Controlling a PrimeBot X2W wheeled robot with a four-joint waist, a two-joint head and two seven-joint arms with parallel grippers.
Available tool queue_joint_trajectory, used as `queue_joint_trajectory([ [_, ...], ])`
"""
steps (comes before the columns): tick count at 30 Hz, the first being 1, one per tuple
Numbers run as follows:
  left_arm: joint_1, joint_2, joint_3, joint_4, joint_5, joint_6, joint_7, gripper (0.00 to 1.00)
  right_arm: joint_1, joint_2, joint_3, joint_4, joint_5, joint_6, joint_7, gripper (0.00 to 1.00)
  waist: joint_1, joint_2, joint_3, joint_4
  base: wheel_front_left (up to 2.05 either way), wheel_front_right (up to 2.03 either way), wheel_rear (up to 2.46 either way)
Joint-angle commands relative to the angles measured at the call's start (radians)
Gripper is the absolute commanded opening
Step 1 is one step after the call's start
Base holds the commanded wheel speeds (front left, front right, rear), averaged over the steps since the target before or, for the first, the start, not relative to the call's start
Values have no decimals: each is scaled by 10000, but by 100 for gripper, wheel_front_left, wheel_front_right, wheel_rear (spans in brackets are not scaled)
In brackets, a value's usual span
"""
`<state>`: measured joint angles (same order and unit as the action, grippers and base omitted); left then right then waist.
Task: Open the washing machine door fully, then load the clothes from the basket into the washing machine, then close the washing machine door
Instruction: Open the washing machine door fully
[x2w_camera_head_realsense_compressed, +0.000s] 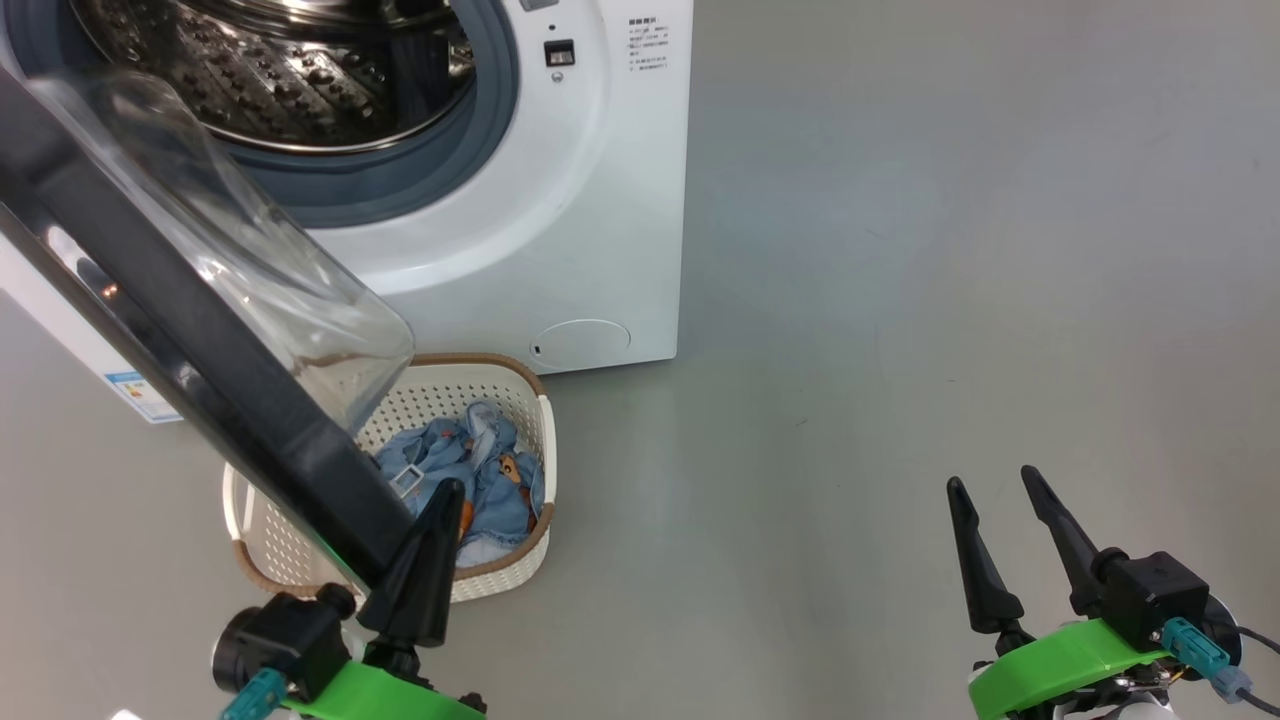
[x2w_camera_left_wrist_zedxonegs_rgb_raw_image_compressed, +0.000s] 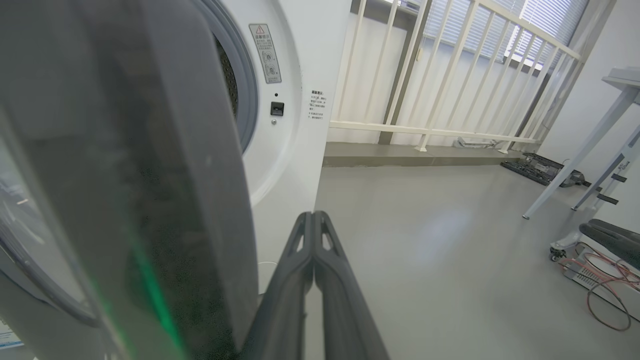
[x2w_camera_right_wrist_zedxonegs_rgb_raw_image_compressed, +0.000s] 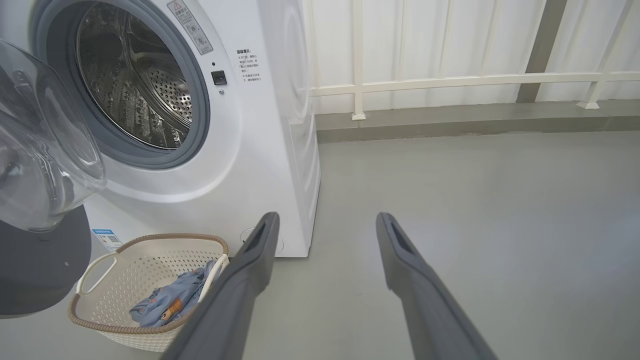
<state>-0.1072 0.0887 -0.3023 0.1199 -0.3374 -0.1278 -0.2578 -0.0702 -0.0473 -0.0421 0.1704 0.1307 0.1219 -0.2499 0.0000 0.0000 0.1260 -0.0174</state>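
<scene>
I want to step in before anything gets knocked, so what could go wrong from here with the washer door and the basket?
1. The washing machine door looks only partly open and overhangs the basket; a reach for the clothes could hit its glass bowl.
2. The left hand is shut beside the door's glossy black rim; pushing that way, it might slip off.

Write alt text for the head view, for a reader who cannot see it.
The washing machine door stands open across the left, its glass bowl above a basket of light blue clothes before the white washing machine. The left gripper, shut, is at the door's lower edge; the right gripper, open, is over the grey floor.
</scene>
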Motion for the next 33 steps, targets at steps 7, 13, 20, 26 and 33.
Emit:
queue_joint_trajectory([
  [7,-349,-65,804,92,90,-29,-40,0,-343,-30,283,-129,167,88,-118,100,0,0,22,155,0,0,0],
  [13,-170,-142,1066,-186,162,-29,-40,0,-321,-30,329,-83,233,88,-118,100,0,0,-34,362,0,0,0],
  [20,132,-204,1156,-665,203,-29,-40,0,-274,-30,333,-47,252,88,-118,100,0,0,-38,702,0,0,0],
  [26,335,-216,1318,-853,319,-29,-40,0,-284,-30,292,-34,258,88,-118,100,0,0,24,1030,0,0,0],
  [33,637,-250,1674,-933,556,-29,-40,0,-316,-30,228,-67,280,88,-118,100,0,0,68,1512,0,0,0],
])
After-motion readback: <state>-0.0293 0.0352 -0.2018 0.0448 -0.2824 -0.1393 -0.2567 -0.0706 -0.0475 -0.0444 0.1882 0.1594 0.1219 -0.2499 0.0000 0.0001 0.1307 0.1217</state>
